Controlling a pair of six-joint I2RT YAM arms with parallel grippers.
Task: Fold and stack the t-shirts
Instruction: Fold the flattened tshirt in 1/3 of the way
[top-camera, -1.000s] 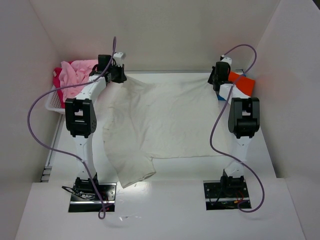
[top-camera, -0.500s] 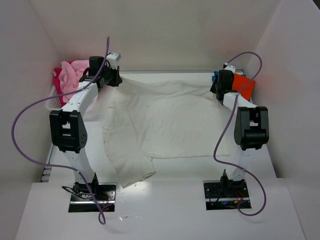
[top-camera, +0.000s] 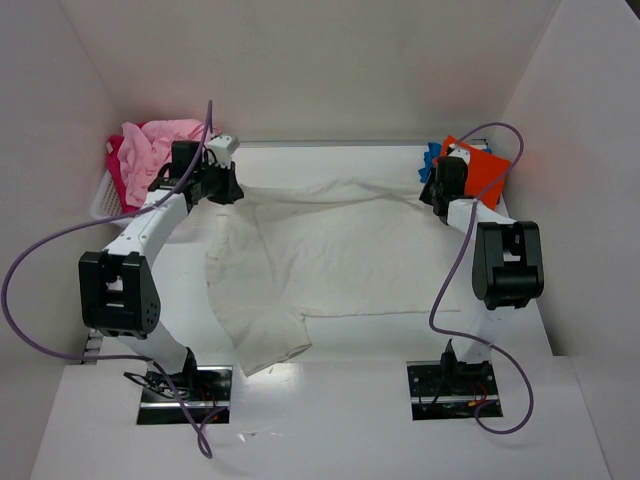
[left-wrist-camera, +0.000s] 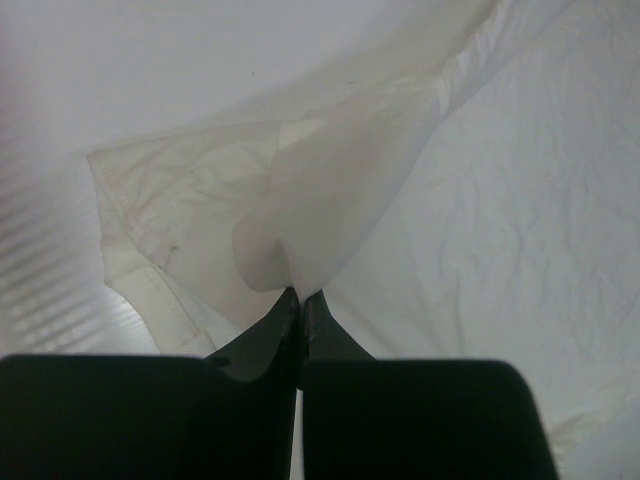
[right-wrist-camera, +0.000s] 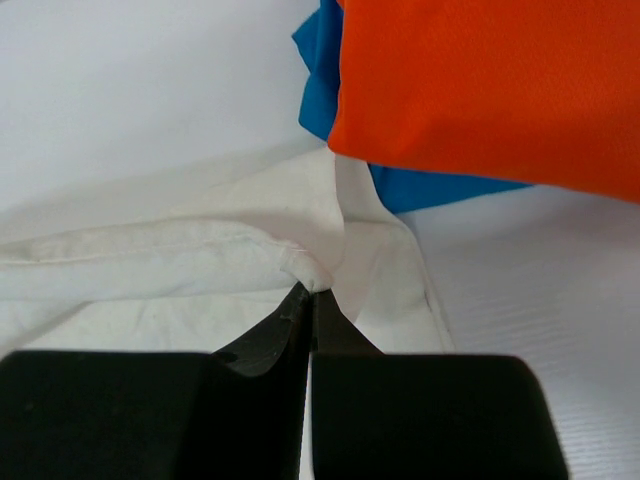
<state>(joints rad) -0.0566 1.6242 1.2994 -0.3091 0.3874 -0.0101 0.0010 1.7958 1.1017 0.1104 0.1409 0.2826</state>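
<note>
The left tool (left-wrist-camera: 300, 295) and right tool (right-wrist-camera: 308, 290) each pinch a far corner of the cream t-shirt (top-camera: 330, 255), which lies spread on the counter (top-camera: 330, 165) on their near side. It looks like the first fold. Next, both must carry that edge evenly toward the near hem.

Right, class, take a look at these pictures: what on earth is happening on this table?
Two robot arms are working on a cream-white cloth t-shirt spread across the white table. The left gripper is shut on its far left edge, the right gripper on its far right edge. A folded orange t-shirt lies on a blue t-shirt at the far right. A light pink t-shirt and a red-magenta t-shirt sit in the white slotted basket at the far left.
</note>
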